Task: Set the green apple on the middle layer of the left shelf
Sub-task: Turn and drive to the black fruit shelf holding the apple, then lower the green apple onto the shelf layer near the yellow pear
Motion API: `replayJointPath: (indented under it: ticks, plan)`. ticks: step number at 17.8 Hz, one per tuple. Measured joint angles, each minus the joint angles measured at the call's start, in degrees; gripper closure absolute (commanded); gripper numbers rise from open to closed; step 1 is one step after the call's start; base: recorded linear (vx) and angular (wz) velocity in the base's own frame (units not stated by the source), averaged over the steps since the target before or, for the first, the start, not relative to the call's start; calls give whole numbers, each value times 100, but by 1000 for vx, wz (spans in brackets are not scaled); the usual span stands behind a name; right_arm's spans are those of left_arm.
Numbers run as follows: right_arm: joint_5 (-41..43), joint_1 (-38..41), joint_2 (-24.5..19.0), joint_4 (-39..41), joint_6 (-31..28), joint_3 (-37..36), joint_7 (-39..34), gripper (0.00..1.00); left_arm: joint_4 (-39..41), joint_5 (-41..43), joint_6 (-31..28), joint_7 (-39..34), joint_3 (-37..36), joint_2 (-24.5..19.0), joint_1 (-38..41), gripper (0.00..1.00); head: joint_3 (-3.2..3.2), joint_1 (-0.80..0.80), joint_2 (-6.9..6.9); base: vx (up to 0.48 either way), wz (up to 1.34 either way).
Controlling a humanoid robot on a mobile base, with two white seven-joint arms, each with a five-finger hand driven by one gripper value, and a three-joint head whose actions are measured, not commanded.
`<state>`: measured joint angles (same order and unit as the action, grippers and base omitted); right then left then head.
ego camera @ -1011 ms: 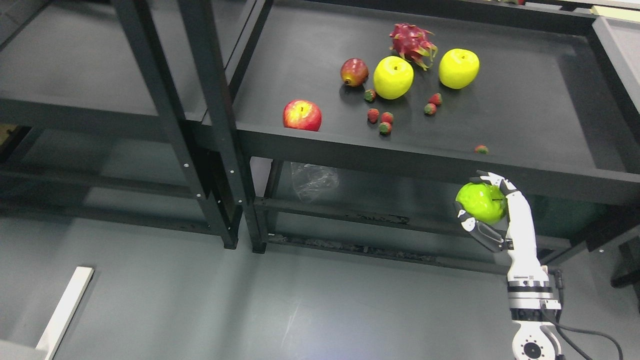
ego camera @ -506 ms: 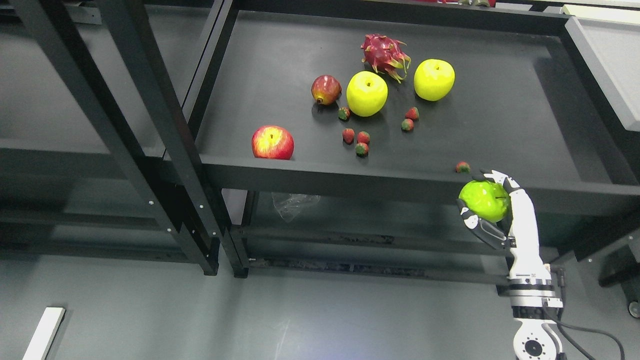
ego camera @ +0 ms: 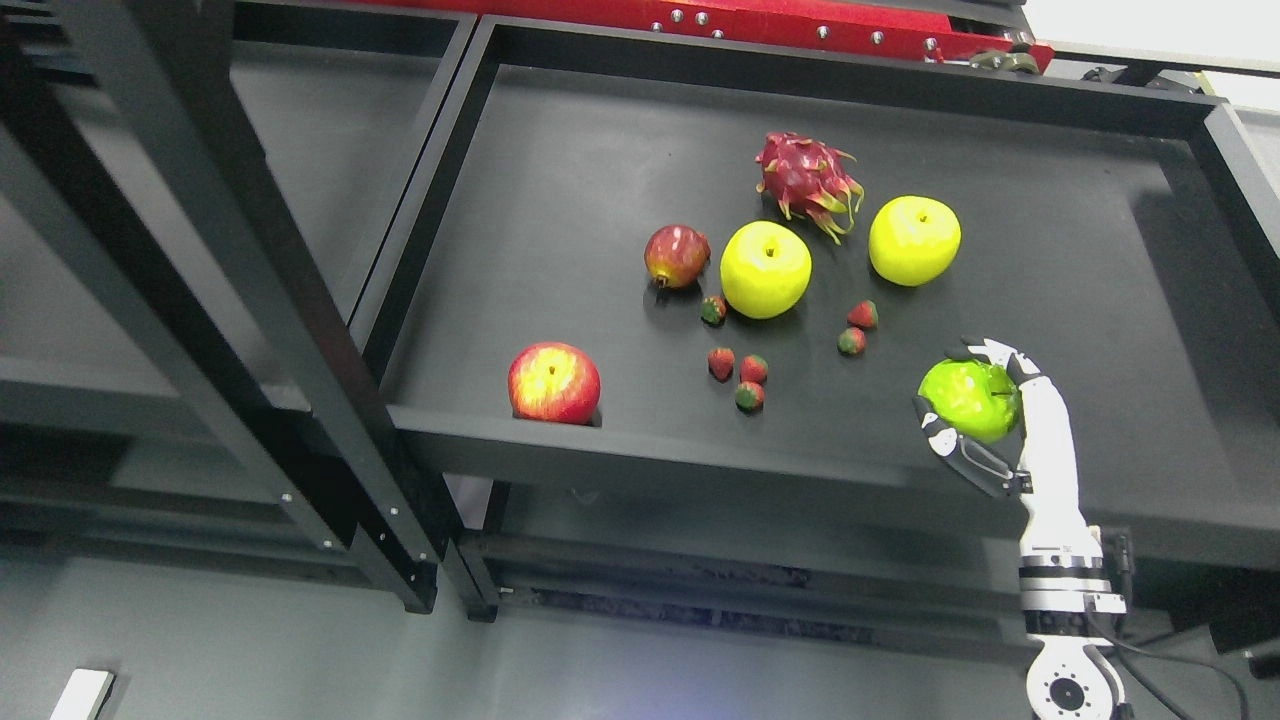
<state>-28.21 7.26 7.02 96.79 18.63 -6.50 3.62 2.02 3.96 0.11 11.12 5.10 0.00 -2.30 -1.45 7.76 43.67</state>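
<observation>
right shelf (ego camera: 1000,120): black tray-like layer with raised rim, fills most of the view, carries the loose fruit
left shelf (ego camera: 310,130): black layer at the picture's left, just beside the right shelf, dark upright posts in front of it
red bar (ego camera: 760,20): along the top edge behind the right shelf, row of bolts on it
right arm (ego camera: 1055,560): white and black, comes up from the lower right
right robot hand (ego camera: 985,420): fingers (ego camera: 965,455) curled around green apple, grasping it, in front of the shelf's right front part
green apple (ego camera: 968,400): in the right robot hand, seen over the right shelf, well apart from the left shelf
dragon fruit (ego camera: 806,178): pink, spiky, toward the back of the right shelf
yellow apple left (ego camera: 765,269): just below the dragon fruit
yellow apple right (ego camera: 914,240): just right of the dragon fruit
red apple (ego camera: 553,383): against the front rim, left part of the right shelf
pomegranate (ego camera: 676,256): dark red, just left of the left yellow apple
strawberries (ego camera: 742,368): six small ones scattered in front of the yellow apples, three clustered near the front
</observation>
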Motion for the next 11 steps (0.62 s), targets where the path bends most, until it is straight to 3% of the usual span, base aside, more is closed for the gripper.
replayJointPath:
  ticks: [11]
  plan:
    - [-1,-10,0,-43,0,0,0,98,0,0,-2,0,0,0,-3,0,0,0,0,181,10]
